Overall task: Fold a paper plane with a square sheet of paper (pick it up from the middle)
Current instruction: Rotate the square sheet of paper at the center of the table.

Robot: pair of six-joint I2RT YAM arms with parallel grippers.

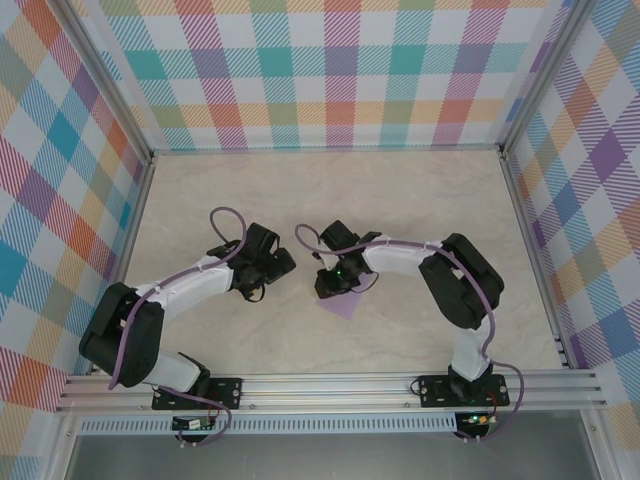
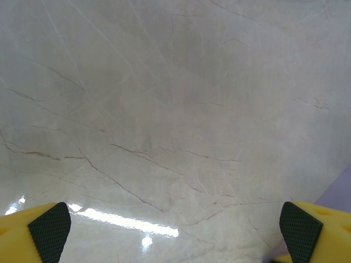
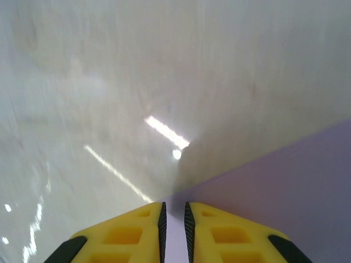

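Yellow-fingered right gripper [image 3: 174, 212], just above the thin lavender square sheet of paper [image 3: 274, 192], should crease slowly and squarely; left gripper [image 2: 175, 227] stands spread.

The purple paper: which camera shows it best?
The right wrist view: the purple paper fills the right side, close up, its edge running to the nearly closed fingers. The top view shows a small corner poking out under the right arm; the left wrist view catches a sliver.

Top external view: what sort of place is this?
Likely a lab robot test cell: aluminium frame, plaid-printed walls, left arm and right arm bolted at the near edge of a marble-look table.
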